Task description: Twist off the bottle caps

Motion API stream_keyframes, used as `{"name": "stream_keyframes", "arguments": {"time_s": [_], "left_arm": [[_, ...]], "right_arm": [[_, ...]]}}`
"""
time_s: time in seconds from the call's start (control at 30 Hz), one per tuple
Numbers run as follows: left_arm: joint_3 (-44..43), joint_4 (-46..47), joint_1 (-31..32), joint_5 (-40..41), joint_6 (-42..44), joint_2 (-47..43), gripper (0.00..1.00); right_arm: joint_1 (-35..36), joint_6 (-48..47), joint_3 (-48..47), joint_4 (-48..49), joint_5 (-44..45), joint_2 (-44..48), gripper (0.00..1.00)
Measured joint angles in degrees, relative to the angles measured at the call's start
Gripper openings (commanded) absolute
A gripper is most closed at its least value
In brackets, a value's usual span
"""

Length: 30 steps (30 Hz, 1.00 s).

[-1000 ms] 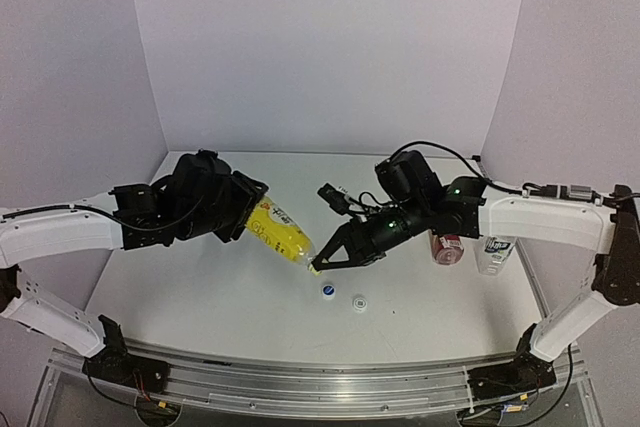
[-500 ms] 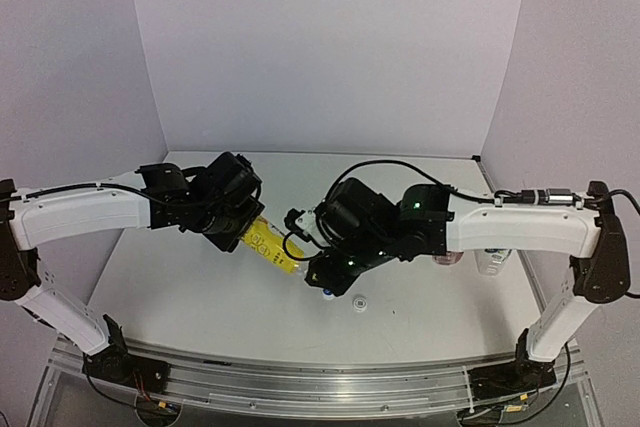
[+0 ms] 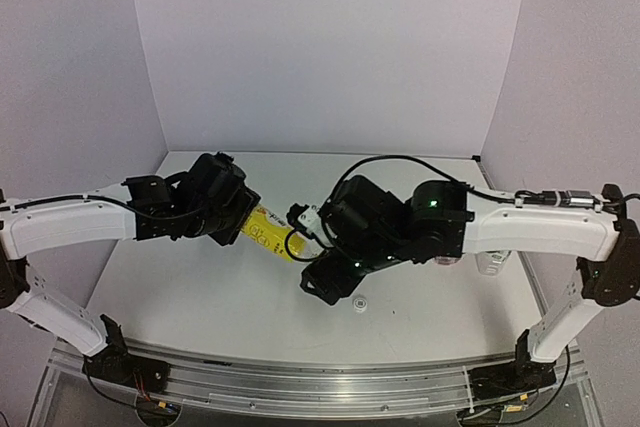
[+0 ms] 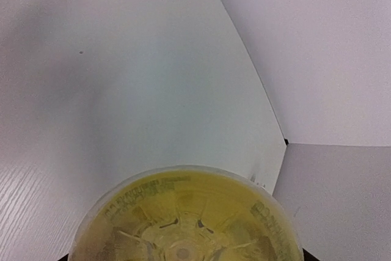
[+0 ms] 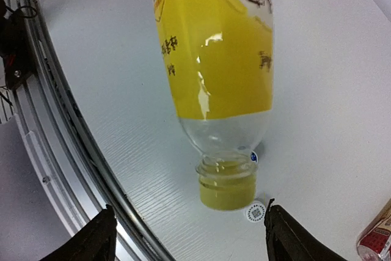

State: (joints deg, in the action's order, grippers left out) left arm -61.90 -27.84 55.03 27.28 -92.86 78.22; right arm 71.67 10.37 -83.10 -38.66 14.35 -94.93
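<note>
At frame centre, the left gripper clamps the yellow bottle, long axis slanting, cap toward lower right; the right gripper gapes wide, clear of it.

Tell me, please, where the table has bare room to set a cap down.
Free: the near-left table between the left arm and the front rail, and the strip along the back wall. Crowded: the centre, where the yellow bottle, right gripper and loose white cap cluster, and the right edge by the clear bottle.
</note>
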Motion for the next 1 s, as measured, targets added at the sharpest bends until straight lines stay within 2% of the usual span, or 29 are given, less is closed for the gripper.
{"name": "stream_keyframes", "arguments": {"time_s": [0.17, 0.3, 0.4, 0.5, 0.7, 1.0], "left_arm": [[10.90, 16.41, -0.29, -2.71, 11.27, -7.37, 0.02], [18.23, 32.30, -0.29, -6.87, 21.19, -12.64, 0.03], [22.08, 42.32, -0.29, -9.76, 25.82, -15.95, 0.03], [23.75, 50.19, -0.29, -11.93, 28.91, -17.67, 0.03], [24.44, 59.62, -0.29, -15.83, 30.49, -17.92, 0.03], [24.44, 63.02, -0.29, -16.96, 30.38, -16.61, 0.02]], "right_arm": [[-4.29, 4.06, 3.75, 1.76, -10.09, 10.91, 0.83], [-11.87, 10.16, 9.98, 7.62, -24.53, 18.05, 0.83], [-15.93, 13.75, 13.44, 10.99, -32.95, 19.15, 0.83], [-16.62, 16.49, 15.27, 14.01, -40.36, 18.09, 0.83], [-16.25, 20.96, 15.74, 22.88, -50.11, 14.72, 0.77], [-16.25, 26.13, 15.74, 31.72, -57.22, 10.54, 0.59]]}}
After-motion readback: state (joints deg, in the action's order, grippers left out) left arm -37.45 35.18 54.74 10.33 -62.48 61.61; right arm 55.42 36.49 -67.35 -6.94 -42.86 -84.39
